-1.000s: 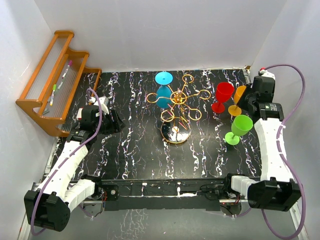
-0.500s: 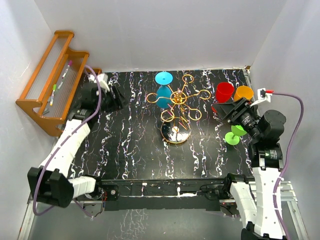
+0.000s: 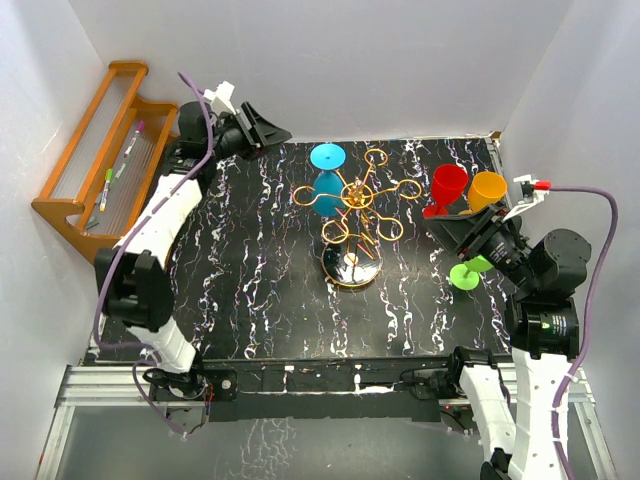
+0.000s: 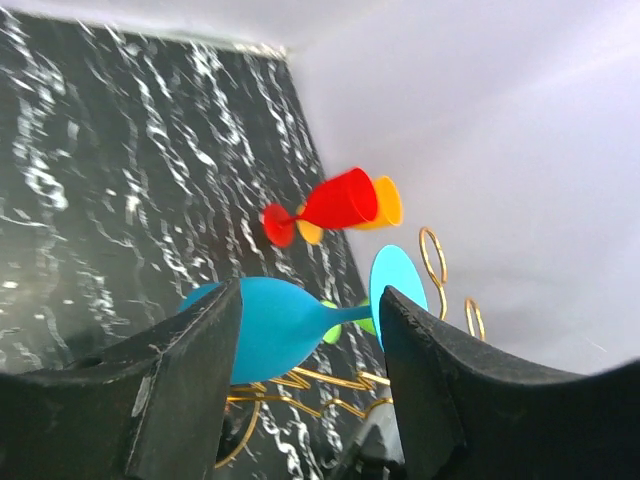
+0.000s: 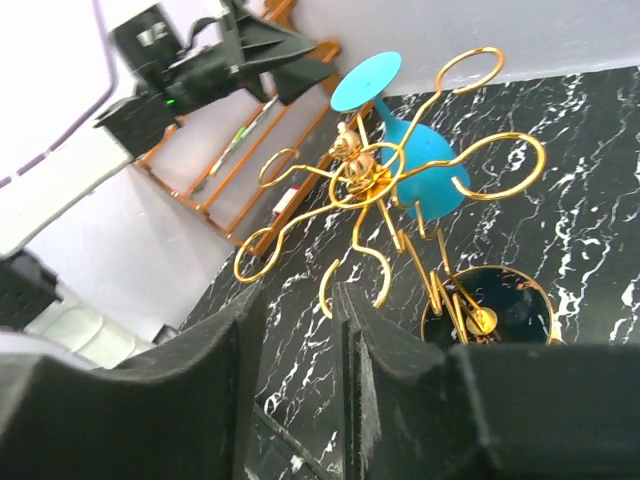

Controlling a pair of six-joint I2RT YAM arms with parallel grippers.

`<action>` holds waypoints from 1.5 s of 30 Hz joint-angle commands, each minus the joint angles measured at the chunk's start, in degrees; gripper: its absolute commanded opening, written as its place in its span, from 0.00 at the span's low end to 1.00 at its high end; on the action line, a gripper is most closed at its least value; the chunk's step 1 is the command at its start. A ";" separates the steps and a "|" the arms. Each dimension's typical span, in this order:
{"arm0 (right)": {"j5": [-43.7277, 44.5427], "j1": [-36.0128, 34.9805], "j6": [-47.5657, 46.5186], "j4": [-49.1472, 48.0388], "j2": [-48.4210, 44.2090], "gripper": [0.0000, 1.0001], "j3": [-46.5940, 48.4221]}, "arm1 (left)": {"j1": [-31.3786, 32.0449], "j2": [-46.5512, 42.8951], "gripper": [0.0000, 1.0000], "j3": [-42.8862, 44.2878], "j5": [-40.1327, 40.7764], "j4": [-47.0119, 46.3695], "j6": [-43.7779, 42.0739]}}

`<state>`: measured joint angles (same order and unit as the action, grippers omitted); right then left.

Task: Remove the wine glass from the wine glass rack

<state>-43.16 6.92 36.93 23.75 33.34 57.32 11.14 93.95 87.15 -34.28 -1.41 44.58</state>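
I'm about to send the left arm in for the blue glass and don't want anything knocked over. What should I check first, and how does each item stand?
1. Blue wine glass hangs upside down in a ring of the wine glass rack: ok.
2. Left gripper open and empty: ok.
3. Glass lined up between its fingers in the left wrist view: ok.
4. Left gripper around the glass: not ok, it is well apart from it.
5. Right gripper clear of the red glass, orange glass and green glass: cannot tell, it sits close to them.
6. Rack upright on its base: ok.
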 commanded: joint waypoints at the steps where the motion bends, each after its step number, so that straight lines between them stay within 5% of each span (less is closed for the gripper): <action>1: -7.27 0.22 -0.68 -3.64 0.24 0.40 0.45 | 0.40 5.11 0.54 2.65 -15.24 -10.65 11.19; 6: -8.39 0.23 -2.00 -2.55 0.90 0.47 0.99 | 1.93 5.57 0.54 3.77 -14.49 -8.30 8.53; 37: -6.33 0.24 -1.38 -2.39 0.11 0.44 -0.25 | 7.26 4.44 0.45 5.91 -13.55 -3.60 4.58; 45: -6.08 0.20 -1.10 -2.54 -0.11 0.44 -0.56 | 7.98 5.03 0.31 7.31 -13.67 -1.63 3.42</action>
<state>-49.76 6.92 35.88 23.81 33.82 57.08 18.63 102.17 91.55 -46.59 -4.45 49.76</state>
